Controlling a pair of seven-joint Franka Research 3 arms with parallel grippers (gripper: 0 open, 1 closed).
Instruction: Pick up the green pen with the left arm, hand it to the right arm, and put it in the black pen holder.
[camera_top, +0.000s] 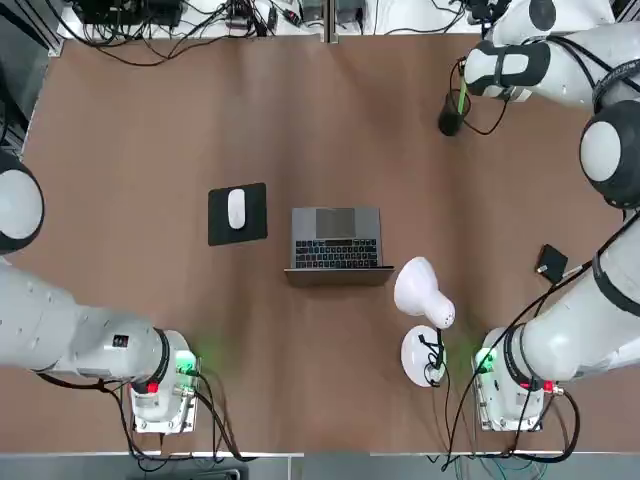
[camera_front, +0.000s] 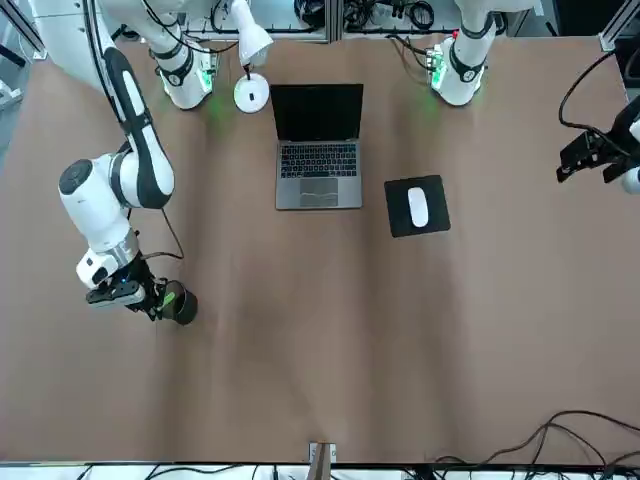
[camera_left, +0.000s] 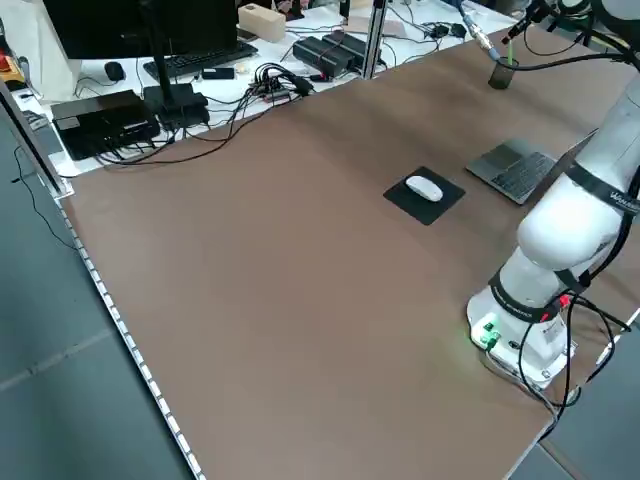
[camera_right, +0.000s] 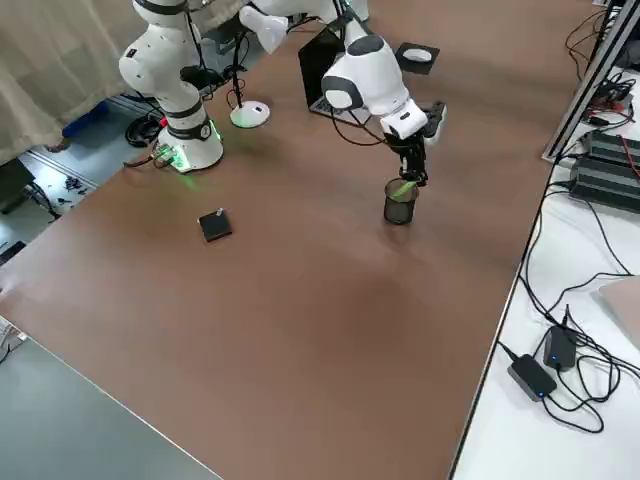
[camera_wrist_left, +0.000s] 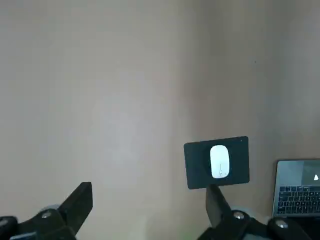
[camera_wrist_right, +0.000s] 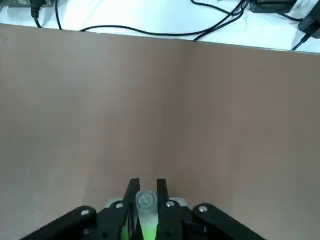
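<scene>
The black pen holder (camera_top: 450, 116) stands at the table's far right, also seen as a mesh cup (camera_right: 399, 206). My right gripper (camera_top: 468, 92) hangs just above it, shut on the green pen (camera_top: 461, 101). The pen (camera_right: 403, 187) is tilted, and its lower end reaches the holder's mouth. In the right wrist view the two fingers (camera_wrist_right: 132, 192) clamp the pen (camera_wrist_right: 145, 202) between them. From the front, that gripper (camera_front: 140, 293) sits beside the holder (camera_front: 181, 306). My left gripper (camera_front: 590, 160) stays out at the table's left side, open and with nothing in it (camera_wrist_left: 149, 195).
An open laptop (camera_top: 336, 243) sits mid-table, with a white mouse on a black pad (camera_top: 237, 212) to its left. A white desk lamp (camera_top: 424, 300) stands near the right arm's base. A small flat black box (camera_top: 551, 263) lies at the right. Cables run along the far edge.
</scene>
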